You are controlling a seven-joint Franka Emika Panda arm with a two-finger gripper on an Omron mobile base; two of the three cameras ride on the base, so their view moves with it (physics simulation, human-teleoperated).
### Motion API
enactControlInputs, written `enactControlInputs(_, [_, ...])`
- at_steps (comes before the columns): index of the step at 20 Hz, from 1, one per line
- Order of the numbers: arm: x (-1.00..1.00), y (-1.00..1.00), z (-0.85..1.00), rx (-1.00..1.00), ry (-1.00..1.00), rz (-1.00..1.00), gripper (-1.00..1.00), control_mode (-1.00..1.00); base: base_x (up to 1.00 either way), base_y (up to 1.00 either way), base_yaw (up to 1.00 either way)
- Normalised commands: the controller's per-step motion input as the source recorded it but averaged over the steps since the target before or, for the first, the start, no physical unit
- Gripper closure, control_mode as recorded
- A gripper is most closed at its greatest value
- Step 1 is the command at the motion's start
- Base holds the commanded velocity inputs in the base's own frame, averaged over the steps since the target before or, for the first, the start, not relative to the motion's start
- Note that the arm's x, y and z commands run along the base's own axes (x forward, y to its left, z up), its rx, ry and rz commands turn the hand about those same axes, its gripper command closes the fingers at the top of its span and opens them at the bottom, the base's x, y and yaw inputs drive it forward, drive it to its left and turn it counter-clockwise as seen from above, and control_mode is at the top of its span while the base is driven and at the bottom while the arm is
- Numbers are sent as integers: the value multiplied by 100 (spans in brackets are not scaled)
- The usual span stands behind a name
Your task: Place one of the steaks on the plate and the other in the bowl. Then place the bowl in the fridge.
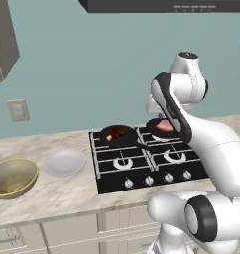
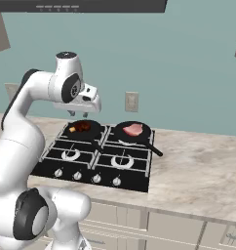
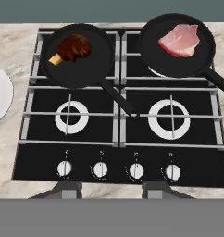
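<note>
Two black pans sit on the back burners of the stove. The left pan holds the dark seared steak (image 1: 117, 133) (image 2: 82, 126) (image 3: 74, 47). The pale pink raw steak (image 1: 163, 125) (image 2: 133, 129) (image 3: 180, 40) lies in the right pan. My gripper (image 2: 78, 113) (image 3: 112, 187) hangs well above the stove, looking down on it, open with nothing between its fingers. On the counter left of the stove is the white plate (image 1: 65, 162) (image 3: 0, 95), and the olive-gold bowl (image 1: 13, 177) stands further left. The fridge is out of view.
The black stove (image 3: 116, 152) has a row of knobs along its front. The left pan's handle sticks out toward the front burners, the right pan's handle to the right. A range hood (image 1: 166, 5) hangs overhead. Marble counter (image 2: 198, 171) stretches to the right of the stove.
</note>
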Motion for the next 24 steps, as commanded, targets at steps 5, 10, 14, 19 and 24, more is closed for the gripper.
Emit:
enactControlInputs(5, [13, -5, -1, 0, 1, 0, -100, -100, 0, 0, 0])
enactControlInputs(10, [46, -21, -8, 0, 0, 0, -100, -100, 0, 0, 0])
enactControlInputs(14, [53, -30, -13, 0, 0, 0, -100, -100, 0, 0, 0])
enactControlInputs(19, [59, -53, -30, 0, 0, 0, -100, -100, 0, 0, 0])
enactControlInputs(24, [55, -49, -30, 0, 1, 0, -100, -100, 0, 0, 0])
